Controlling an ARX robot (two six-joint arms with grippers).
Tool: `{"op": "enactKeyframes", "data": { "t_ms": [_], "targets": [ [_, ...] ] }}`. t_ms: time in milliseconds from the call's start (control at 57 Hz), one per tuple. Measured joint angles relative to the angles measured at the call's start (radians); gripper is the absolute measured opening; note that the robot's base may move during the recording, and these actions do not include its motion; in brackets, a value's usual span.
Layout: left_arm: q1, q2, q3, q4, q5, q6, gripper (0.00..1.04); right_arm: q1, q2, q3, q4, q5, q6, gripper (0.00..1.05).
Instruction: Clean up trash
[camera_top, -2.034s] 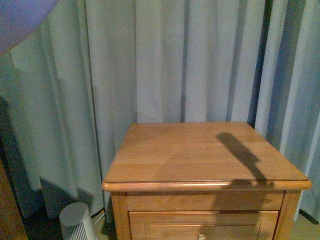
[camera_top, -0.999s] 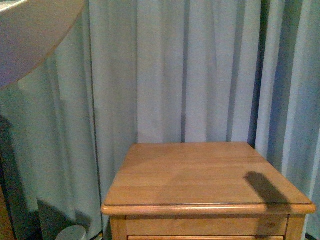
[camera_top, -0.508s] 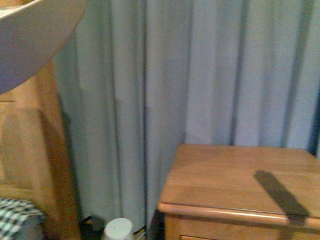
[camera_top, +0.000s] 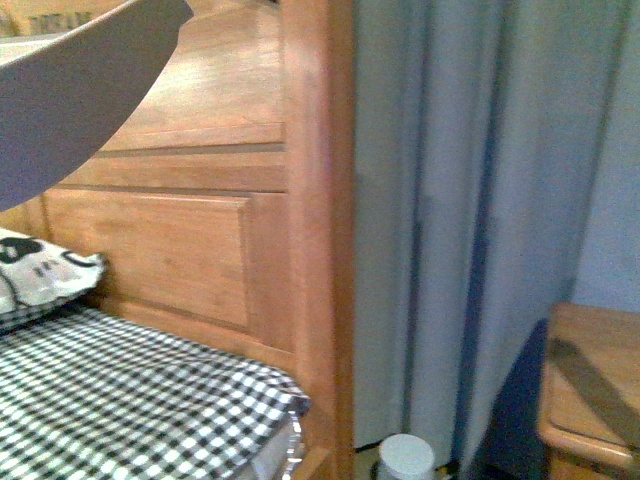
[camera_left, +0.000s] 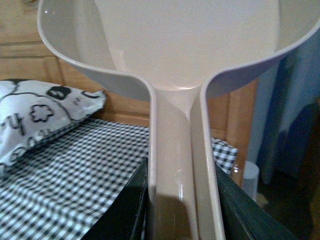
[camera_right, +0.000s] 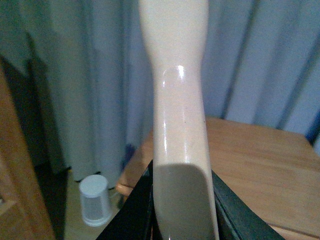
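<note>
My left gripper (camera_left: 181, 210) is shut on the handle of a beige dustpan (camera_left: 165, 45), whose wide scoop is raised in front of the wrist camera. In the front view the dustpan (camera_top: 70, 100) fills the upper left corner. The right gripper (camera_right: 182, 210) is shut on the cream brush handle (camera_right: 177, 100), held above the floor beside the nightstand. No trash shows in any view; it is out of view.
A bed with a black-and-white checked sheet (camera_top: 130, 400) and a patterned pillow (camera_left: 35, 115) lies at the left, against a wooden headboard (camera_top: 200, 220). Blue curtains (camera_top: 480, 200) hang behind. A wooden nightstand (camera_top: 595, 390) stands at right, a small white cylinder (camera_top: 405, 458) on the floor between.
The view has swung left: the nightstand slid from the centre to the right edge, and the headboard, bed and pillow came into sight. The dustpan stays in the upper left corner.
</note>
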Motion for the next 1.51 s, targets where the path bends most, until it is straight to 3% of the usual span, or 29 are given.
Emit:
{"op": "enactKeyframes", "data": {
  "t_ms": [1122, 1192, 1262, 1508],
  "targets": [
    [0.001, -0.001, -0.004, -0.002, 0.003, -0.002, 0.28, 0.0, 0.006, -0.002, 0.002, 0.0, 0.004, 0.2],
    [-0.013, 0.019, 0.025, -0.09, -0.032, -0.032, 0.28, 0.0, 0.0, -0.002, 0.003, 0.002, 0.004, 0.2],
    [-0.043, 0.177, 0.128, -0.182, -0.077, -0.042, 0.28, 0.0, 0.001, -0.002, 0.003, 0.001, 0.004, 0.2],
    [-0.059, 0.663, 0.422, -0.203, 0.035, 0.244, 0.28, 0.0, 0.001, -0.002, 0.003, -0.001, 0.004, 0.2]
  ]
}}
